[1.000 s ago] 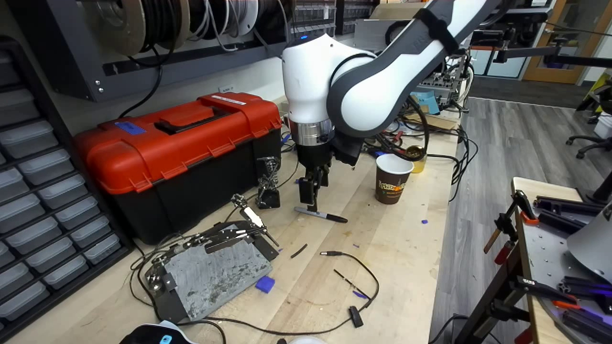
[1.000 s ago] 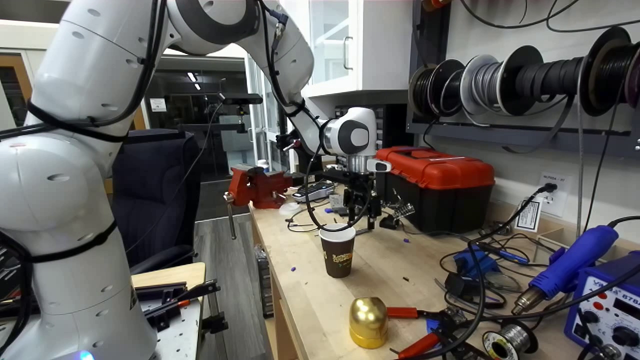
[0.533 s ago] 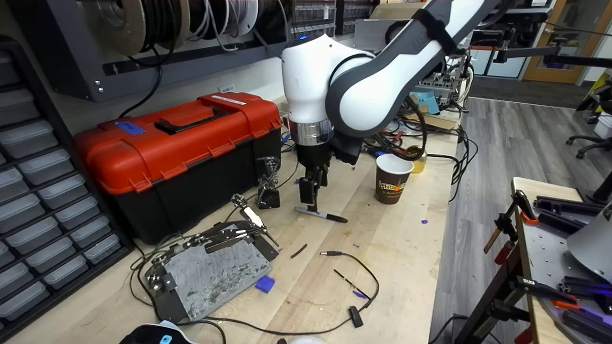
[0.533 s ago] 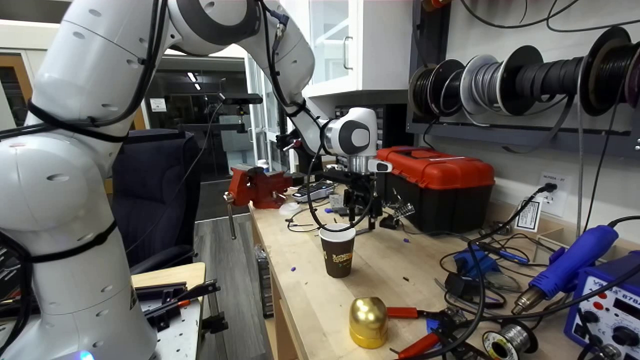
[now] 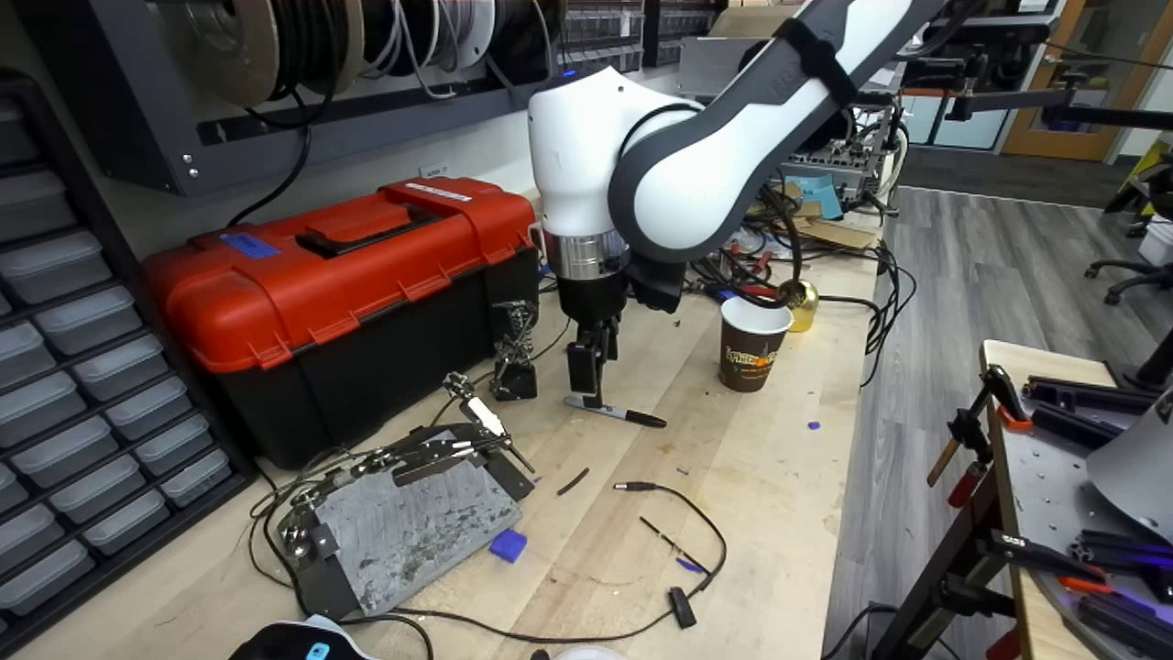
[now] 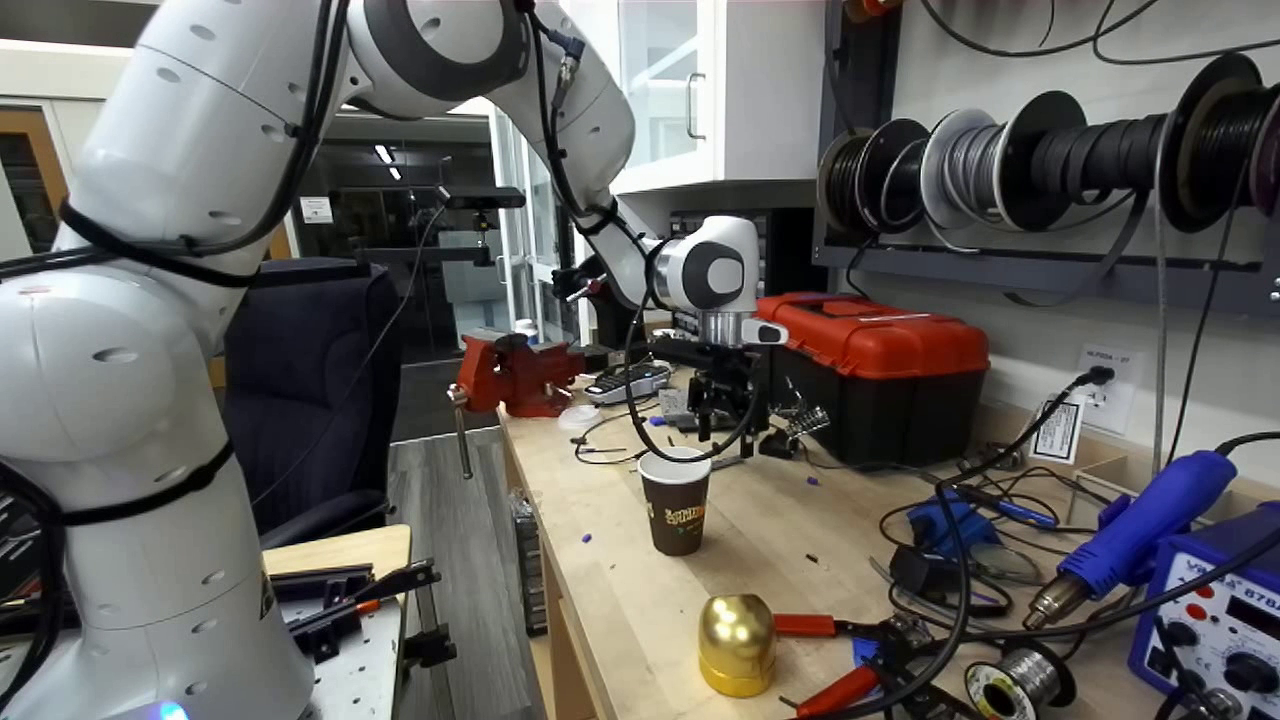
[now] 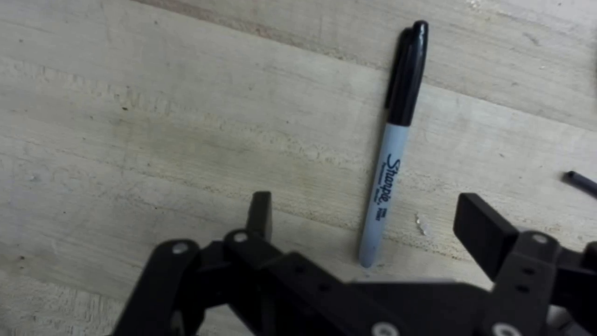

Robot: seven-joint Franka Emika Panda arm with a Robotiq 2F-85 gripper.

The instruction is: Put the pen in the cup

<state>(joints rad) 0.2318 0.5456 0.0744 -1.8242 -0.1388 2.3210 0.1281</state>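
Well, the pincer [image 7: 362, 212] stands spread astride the pen [image 7: 395, 142] (bench [image 7: 186, 144] either side), the cup [image 5: 751, 348] nearer the edge [image 5: 839, 458].

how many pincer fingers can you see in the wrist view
2: one finger to the picture's left of the pen, the other finger to its right. I see no third, but the frame's bottom edge crops the pincer.
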